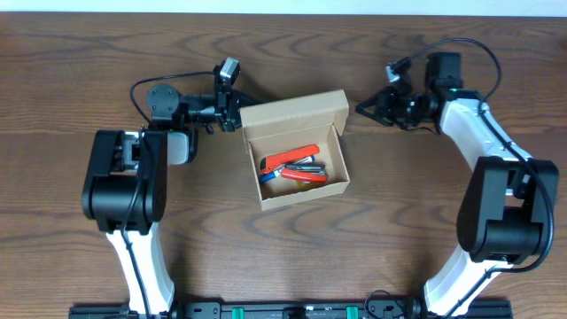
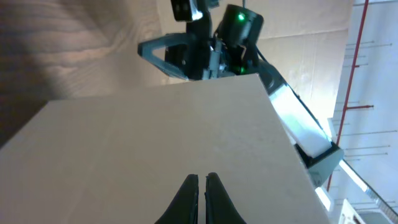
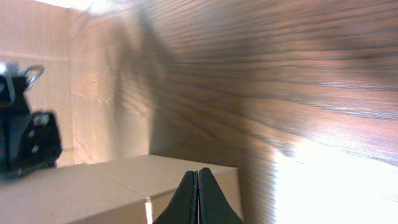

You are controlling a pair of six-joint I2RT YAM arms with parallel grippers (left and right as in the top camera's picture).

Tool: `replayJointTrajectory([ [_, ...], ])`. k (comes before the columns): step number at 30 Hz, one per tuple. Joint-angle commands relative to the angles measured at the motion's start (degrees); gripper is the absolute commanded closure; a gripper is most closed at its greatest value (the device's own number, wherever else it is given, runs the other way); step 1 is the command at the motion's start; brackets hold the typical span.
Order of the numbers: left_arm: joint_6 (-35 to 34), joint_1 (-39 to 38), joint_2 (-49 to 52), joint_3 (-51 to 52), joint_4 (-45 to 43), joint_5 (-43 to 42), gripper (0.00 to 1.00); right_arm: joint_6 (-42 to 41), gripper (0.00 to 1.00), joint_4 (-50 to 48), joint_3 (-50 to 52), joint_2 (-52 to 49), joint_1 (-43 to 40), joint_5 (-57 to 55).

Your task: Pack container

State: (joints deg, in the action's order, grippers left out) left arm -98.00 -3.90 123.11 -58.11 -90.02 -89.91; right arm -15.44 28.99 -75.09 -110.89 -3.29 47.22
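The tan cardboard container [image 1: 301, 193] stands open at the table's middle, its flap lid [image 1: 292, 110] raised at the far side. Inside lie red and blue tools [image 1: 294, 165]. My left gripper [image 1: 237, 113] is shut and empty, its tips against the lid's left end; in the left wrist view the fingers [image 2: 202, 179] rest over the flat cardboard [image 2: 161, 137]. My right gripper [image 1: 361, 108] is shut, just right of the lid's right corner, with a small gap between them. In the right wrist view its tips [image 3: 198, 174] point at the box [image 3: 93, 186].
The wooden table [image 1: 399, 221] surrounds the box. The right arm [image 2: 236, 37] shows beyond the lid in the left wrist view, and the left arm [image 3: 25, 137] shows at the left edge of the right wrist view. Both arm bases stand near the front edge.
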Motion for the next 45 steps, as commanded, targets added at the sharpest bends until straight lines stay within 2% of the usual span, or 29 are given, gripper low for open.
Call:
replayJointTrajectory([
  [1,4.22,0.17,-4.63,3.56,-0.83,-0.7,0.94,1.95,0.99,0.68,-0.68,0.87,-1.64,-0.44],
  [15,5.64,-0.04,-18.34,8.85,-0.83,-0.7,0.94,3.3,0.99,4.28,-4.66,5.92,-1.51,-4.5],
  [20,9.92,0.2,-23.26,15.28,-0.83,-0.72,0.94,8.04,0.99,6.05,-7.19,9.94,0.07,-6.05],
  [21,10.82,0.61,-24.22,16.0,-0.85,-0.72,0.88,10.32,0.99,6.82,-8.07,10.88,0.7,-5.99],
  [22,12.35,1.05,-25.29,16.31,-0.85,-0.72,0.57,13.18,0.99,8.0,-9.05,11.85,1.51,-5.77],
  [23,14.01,1.55,-26.43,16.26,-0.83,-0.7,0.04,17.05,0.98,9.92,-10.4,13.09,2.58,-5.38],
  [26,18.58,4.22,-29.88,13.75,-0.81,-0.7,0.03,28.59,0.9,17.55,-14.8,16.35,6.12,-5.49],
  [28,19.1,6.23,-31.12,10.12,-0.83,-0.7,0.04,32.57,0.85,21.81,-17.75,18.47,8.83,-7.5],
  [31,20.94,9.18,-31.67,2.6,-0.83,-0.7,0.04,35.54,0.76,25.11,-21.11,21.4,12.37,-11.23],
  [33,23.71,11.67,-31.63,-3.26,-0.17,-0.7,0.04,35.87,0.64,25.55,-22.4,23.08,14.34,-14.16],
  [35,27.21,14.45,-31.61,-8.72,3.91,-0.7,0.04,35.87,0.57,25.57,-23.08,24.65,16.09,-17.05],
  [41,43.76,22.62,-31.61,-22.84,24.65,-0.66,0.04,35.89,0.55,26.1,-23.15,26.16,20.22,-23.17],
  [45,50.84,27.28,-31.61,-30.16,35.34,0.5,0.04,37.05,0.56,27.21,-23.15,26.14,22.34,-29.46],
])
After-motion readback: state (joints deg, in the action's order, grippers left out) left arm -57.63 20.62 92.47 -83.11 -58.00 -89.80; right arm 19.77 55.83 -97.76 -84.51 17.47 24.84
